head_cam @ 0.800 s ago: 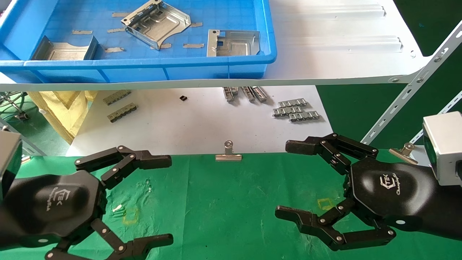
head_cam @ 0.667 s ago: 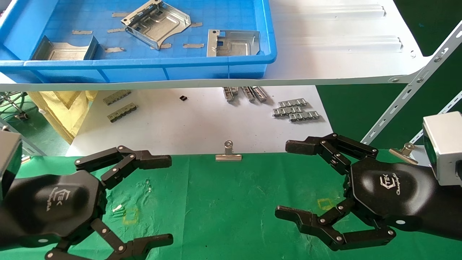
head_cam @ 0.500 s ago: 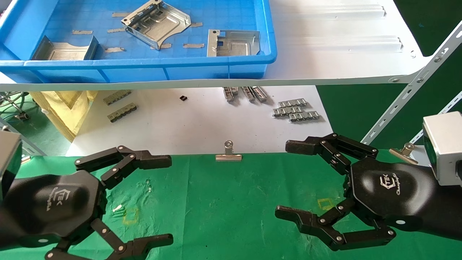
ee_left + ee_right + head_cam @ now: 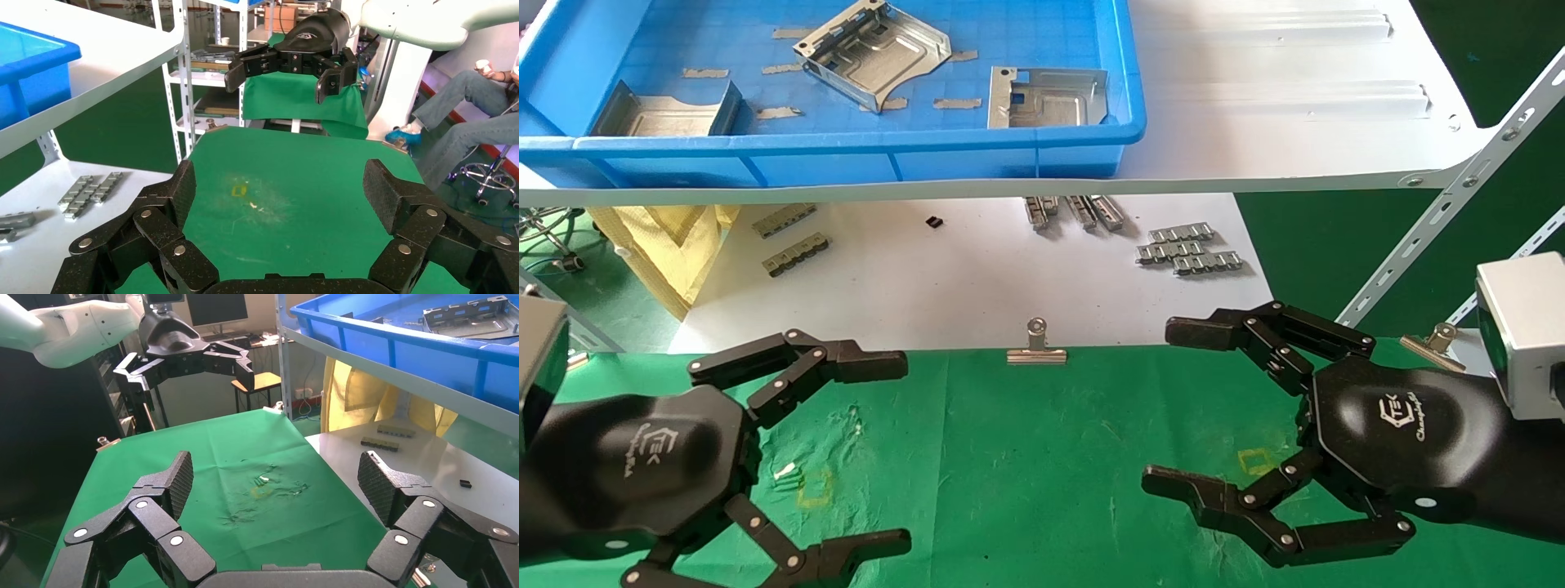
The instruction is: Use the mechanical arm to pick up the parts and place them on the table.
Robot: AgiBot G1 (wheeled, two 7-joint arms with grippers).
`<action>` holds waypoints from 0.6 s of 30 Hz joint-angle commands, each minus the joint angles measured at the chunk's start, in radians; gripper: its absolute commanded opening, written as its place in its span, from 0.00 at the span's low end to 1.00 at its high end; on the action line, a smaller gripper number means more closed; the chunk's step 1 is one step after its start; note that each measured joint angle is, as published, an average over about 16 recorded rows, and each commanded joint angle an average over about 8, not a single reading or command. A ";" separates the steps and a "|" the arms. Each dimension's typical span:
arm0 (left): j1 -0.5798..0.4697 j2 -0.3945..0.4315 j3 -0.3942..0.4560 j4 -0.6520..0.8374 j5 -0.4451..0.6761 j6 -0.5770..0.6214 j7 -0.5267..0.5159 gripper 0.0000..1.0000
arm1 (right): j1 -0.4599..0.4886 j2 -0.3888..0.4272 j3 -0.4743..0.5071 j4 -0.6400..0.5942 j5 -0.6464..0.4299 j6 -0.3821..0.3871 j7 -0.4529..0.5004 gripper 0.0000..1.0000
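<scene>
Three silver stamped plates lie in the blue tray (image 4: 928, 147) on the upper white shelf: one at the left (image 4: 666, 114), one tilted in the middle (image 4: 872, 51), one at the right (image 4: 1046, 98). My left gripper (image 4: 891, 449) hovers open and empty over the left of the green cloth table (image 4: 1042, 457). My right gripper (image 4: 1173, 408) hovers open and empty over the right of the cloth. In the left wrist view the left gripper (image 4: 278, 190) frames bare cloth. In the right wrist view the right gripper (image 4: 275, 474) frames bare cloth.
The white shelf edge (image 4: 1254, 175) overhangs the space behind the cloth. Small grey ridged strips (image 4: 1189, 249) lie on the lower white surface. A silver binder clip (image 4: 1035, 347) holds the cloth's far edge, another (image 4: 1434, 343) sits at the right. Yellow squares (image 4: 813, 488) mark the cloth.
</scene>
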 commanded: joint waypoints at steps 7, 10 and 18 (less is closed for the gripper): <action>0.000 0.000 0.000 0.000 0.000 0.000 0.000 1.00 | 0.000 0.000 0.000 0.000 0.000 0.000 0.000 0.25; 0.000 0.000 0.000 0.000 0.000 0.000 0.000 1.00 | 0.000 0.000 0.000 0.000 0.000 0.000 0.000 0.00; 0.000 0.000 0.000 0.000 0.000 0.000 0.000 1.00 | 0.000 0.000 0.000 0.000 0.000 0.000 0.000 0.00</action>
